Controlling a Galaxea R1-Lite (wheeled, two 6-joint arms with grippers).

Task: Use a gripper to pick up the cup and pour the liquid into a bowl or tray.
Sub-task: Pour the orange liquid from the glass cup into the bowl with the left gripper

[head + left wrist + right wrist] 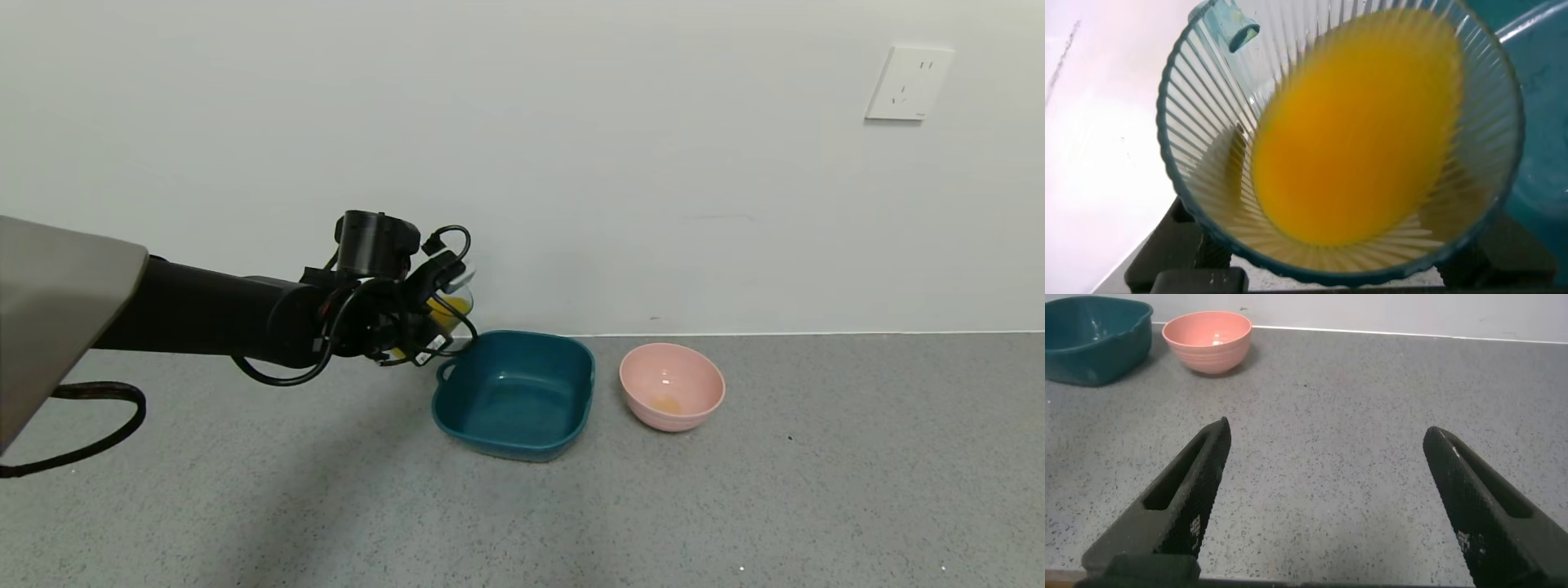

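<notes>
My left gripper is shut on the ribbed blue-green cup, held in the air just left of and above the dark teal square tray. The cup fills the left wrist view, tilted, with the orange-yellow liquid inside leaning toward the tray's rim. The tray sits on the grey table top near the wall, its small handle toward the gripper, and looks empty. My right gripper is out of the head view; its wrist view shows it open and empty over bare table top.
A round pink bowl with a little orange residue stands just right of the tray; it also shows in the right wrist view, beside the tray. A white wall with a socket runs behind.
</notes>
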